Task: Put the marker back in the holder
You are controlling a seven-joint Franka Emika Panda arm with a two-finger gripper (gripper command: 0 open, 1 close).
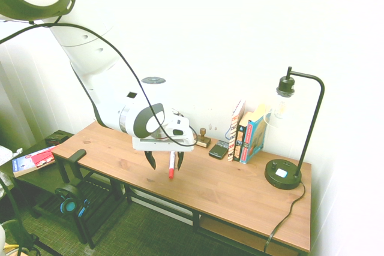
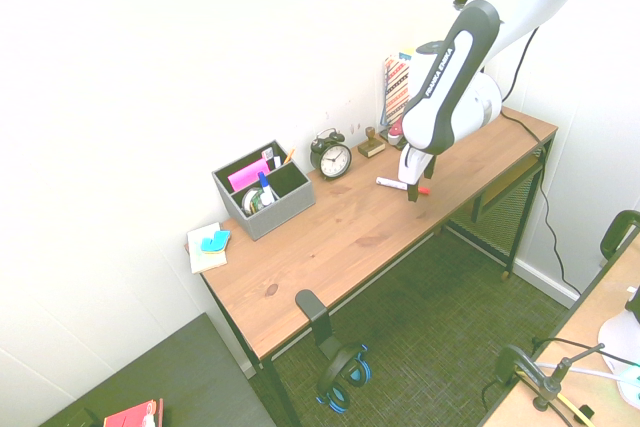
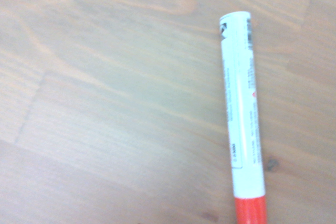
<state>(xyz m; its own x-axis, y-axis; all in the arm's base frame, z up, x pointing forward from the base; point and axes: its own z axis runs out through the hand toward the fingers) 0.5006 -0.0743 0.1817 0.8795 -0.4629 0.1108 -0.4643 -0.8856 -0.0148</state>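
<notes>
Your gripper [image 1: 164, 160] hangs with fingers apart over the marker [image 1: 171, 165], which lies flat on the desk [image 1: 240, 190]; only the second exterior view shows the holder [image 2: 263, 190], well apart, with pens and a pink item inside.

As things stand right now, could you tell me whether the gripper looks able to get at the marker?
Probably yes. The marker lies flat on bare desk with nothing beside it, and the gripper hangs just above it with its fingers spread, one on each side of the barrel.
</notes>
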